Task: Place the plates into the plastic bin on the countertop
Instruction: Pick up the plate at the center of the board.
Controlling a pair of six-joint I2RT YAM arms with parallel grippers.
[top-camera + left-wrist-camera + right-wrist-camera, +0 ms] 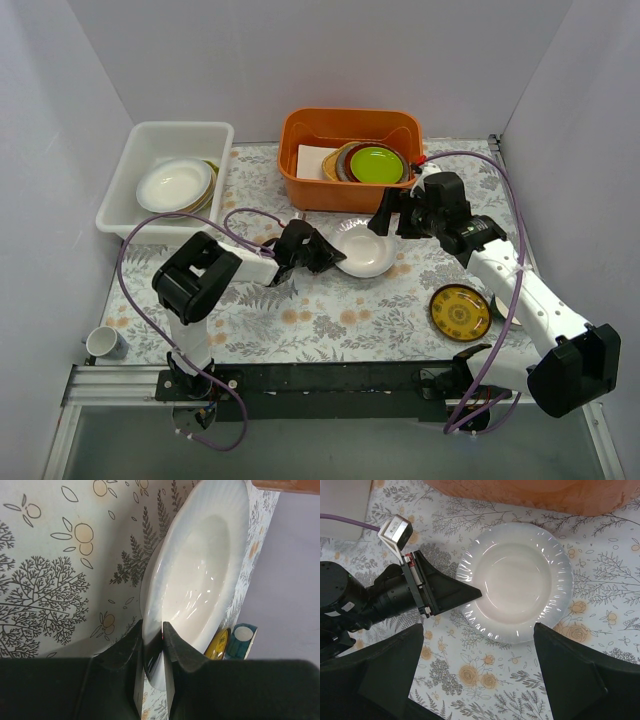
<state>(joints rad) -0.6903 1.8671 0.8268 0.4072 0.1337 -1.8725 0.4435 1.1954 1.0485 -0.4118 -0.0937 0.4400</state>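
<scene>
Mid-frame you see a glossy white plate (363,250), fluted at the rim, on the pale grey countertop (330,320) printed with dark ferns and orange-brown flowers; lower right, a dark brown-gold plate (460,312).

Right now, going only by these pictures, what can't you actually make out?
- Top view: in the white bin, the top plate hides those stacked beneath it, so their number is unclear.
- Top view: in the orange tub, the green plate covers the pile the same way.
- Left wrist view: the big white plate hides most of a yellow plate. The blue-and-white thing beside it is too cut off to name.
</scene>
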